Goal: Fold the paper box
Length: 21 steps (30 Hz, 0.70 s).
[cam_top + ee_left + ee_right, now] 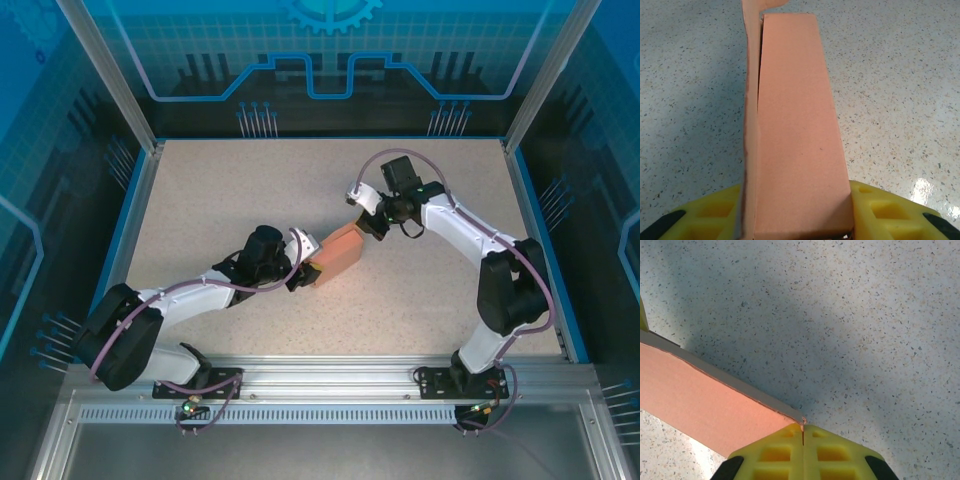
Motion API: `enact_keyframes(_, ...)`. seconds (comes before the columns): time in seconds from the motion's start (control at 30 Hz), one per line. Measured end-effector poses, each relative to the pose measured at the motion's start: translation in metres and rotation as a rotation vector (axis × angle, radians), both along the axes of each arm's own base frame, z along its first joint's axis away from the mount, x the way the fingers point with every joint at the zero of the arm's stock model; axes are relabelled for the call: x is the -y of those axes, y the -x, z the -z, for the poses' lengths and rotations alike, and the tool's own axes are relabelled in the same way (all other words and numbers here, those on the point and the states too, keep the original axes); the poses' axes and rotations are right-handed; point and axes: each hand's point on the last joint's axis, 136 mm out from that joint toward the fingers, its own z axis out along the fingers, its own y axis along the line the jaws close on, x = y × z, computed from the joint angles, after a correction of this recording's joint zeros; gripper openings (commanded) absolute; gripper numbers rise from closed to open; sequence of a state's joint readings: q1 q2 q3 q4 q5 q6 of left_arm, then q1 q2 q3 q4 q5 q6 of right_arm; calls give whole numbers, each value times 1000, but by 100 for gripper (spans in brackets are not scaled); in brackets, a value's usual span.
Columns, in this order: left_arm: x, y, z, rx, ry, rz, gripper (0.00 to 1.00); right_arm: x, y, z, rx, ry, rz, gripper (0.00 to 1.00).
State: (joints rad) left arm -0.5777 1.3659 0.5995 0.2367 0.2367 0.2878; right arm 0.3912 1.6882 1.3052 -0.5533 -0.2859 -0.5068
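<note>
While the box [340,250] sits mid-table between the two arms, its long axis runs from lower left to upper right in the top view, straight from one gripper to the other. The left gripper [304,270] grasps the near end across the box's width. From its wrist camera the box [795,140] stretches directly away between the yellow fingers [885,210], with a flap [751,100] standing loose along the left side.

The right gripper [372,228] meets the far end. It is clenched tight, and in its wrist view the box's corner sits right at the seam of the closed gripper [802,437]. A thin pink sliver seems nipped there, so I judge it pinches an edge of the cardboard rather than nothing. From it the box [705,400] slants away to the left, a thin edge on top.

So both arms are equally on the work: the left one anchors the body and the right one has the end to be turned. Any fold probably hinges across that long axis, near the right gripper.

Around them is the speckled table [200,200], and the frame rail [330,370] lies well apart. The only crowding I see is the grippers themselves — close together, with just the box between.
</note>
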Motion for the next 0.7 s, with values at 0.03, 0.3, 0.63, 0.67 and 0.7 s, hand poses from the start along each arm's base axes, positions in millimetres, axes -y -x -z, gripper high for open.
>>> enact_keyframes(0.03, 0, 0, 0, 0, 0, 0, 35, 0, 0, 0, 1, 3, 7, 4)
enact_keyframes(0.3, 0, -1, -1, 4, 3, 0, 35, 6, 4, -2, 19, 32, 52, 14)
enact_keyframes(0.63, 0, -1, -1, 6, 2, -4, 35, 7, 3, 0, 10, 28, 74, 4)
enact_keyframes(0.67, 0, -1, -1, 6, 1, -4, 35, 7, 3, 1, 7, 26, 77, 2)
enact_keyframes(0.7, 0, -1, -1, 6, 1, -4, 35, 6, 4, 1, 4, 22, 80, 1)
